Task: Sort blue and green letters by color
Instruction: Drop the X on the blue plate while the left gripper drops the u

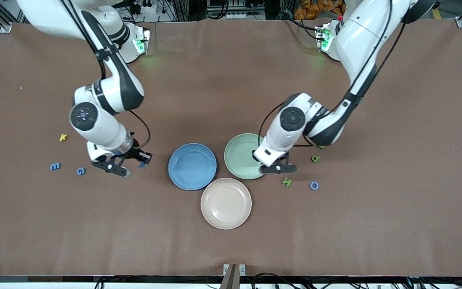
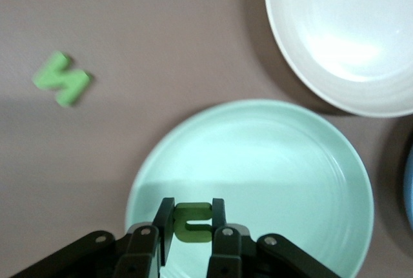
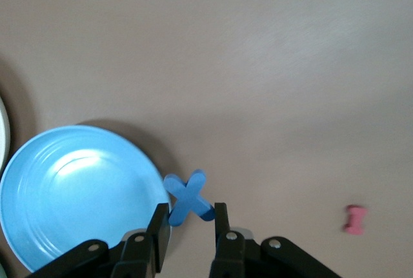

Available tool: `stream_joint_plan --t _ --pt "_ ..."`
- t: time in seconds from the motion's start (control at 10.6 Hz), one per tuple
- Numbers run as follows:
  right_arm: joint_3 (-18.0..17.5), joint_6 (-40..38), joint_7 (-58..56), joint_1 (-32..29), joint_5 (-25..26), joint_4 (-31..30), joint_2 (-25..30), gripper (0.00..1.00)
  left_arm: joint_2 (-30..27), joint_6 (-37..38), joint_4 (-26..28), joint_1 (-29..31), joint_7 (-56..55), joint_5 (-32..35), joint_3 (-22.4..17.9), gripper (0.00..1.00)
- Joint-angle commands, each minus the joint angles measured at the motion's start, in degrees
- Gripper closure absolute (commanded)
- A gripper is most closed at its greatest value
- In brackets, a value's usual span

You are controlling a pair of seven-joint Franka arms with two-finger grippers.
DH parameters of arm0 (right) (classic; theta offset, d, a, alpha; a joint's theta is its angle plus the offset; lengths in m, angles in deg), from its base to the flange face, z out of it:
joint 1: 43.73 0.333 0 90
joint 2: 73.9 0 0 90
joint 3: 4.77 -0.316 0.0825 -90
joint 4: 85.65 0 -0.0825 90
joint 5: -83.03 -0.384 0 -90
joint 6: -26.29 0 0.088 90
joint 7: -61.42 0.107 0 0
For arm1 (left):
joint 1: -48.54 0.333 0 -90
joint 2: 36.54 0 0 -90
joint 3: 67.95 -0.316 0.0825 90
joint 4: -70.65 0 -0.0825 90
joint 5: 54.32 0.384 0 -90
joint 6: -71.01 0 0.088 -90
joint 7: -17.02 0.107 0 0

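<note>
- Here, the left gripper (image 2: 191, 223) is clamped on a chunky olive green u (image 2: 192, 221), hanging over the green plate (image 1: 239, 154).
- The right gripper (image 3: 190, 223) pinches a light blue X (image 3: 188, 196), which is over bare table beside the blue plate (image 1: 192, 166).
- Loose pieces: a green N (image 1: 286, 182), a blue o (image 1: 314, 185) and another green letter (image 1: 315, 158) toward the left arm's end; a blue E (image 1: 55, 166), a blue G (image 1: 80, 171) and a yellow k (image 1: 63, 137) toward the right arm's end.
- A beige plate (image 1: 225, 203) lies nearest the front camera, touching the blue one.
- Only the right wrist view shows a small pinkish-red piece (image 3: 354, 219).
</note>
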State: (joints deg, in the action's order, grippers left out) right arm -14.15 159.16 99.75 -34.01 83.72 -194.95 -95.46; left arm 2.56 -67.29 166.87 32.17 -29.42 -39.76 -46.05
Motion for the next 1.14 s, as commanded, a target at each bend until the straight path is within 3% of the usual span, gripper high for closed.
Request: stream_joint_plan --t 0.0,0.09,0.28,0.38,0.47,0.57,0.85,1.04 --pt "0.4 -0.6 5.5 6.7 0.3 6.1 -7.6 0.92 1.3 0.7 -1.4 -3.2 -6.7 -0.2 -0.7 0.41" --pt "0.4 -0.6 7.2 8.9 0.4 8.0 -9.5 0.92 1.2 0.7 -1.4 -3.3 -7.6 -0.1 -0.7 0.00" --pt "0.4 -0.4 8.8 10.9 0.2 11.0 -12.3 0.92 0.5 0.7 -1.3 -1.9 -6.7 0.7 -0.7 0.00" --pt "0.4 -0.4 10.3 11.2 0.1 12.0 -13.0 0.77 -0.4 0.9 -1.1 -0.4 -4.5 0.8 -0.8 0.00" --pt "0.4 -0.4 12.5 11.8 0.4 12.1 -13.0 0.09 -1.6 2.7 -0.9 2.3 1.0 0.8 -0.7 0.00" --pt "0.5 -0.5 13.3 11.7 0.4 12.3 -12.6 0.00 -3.0 5.5 -0.9 4.6 8.8 0.8 -0.7 0.00" --pt "0.8 -1.8 13.3 9.1 0.2 12.4 -10.5 0.00 -5.3 8.5 2.6 12.6 32.0 0.8 -0.5 0.01" --pt "2.2 -2.1 10.5 6.8 0.2 10.6 -7.8 0.00 -8.1 8.5 7.4 14.9 39.1 0.9 -0.4 0.04"
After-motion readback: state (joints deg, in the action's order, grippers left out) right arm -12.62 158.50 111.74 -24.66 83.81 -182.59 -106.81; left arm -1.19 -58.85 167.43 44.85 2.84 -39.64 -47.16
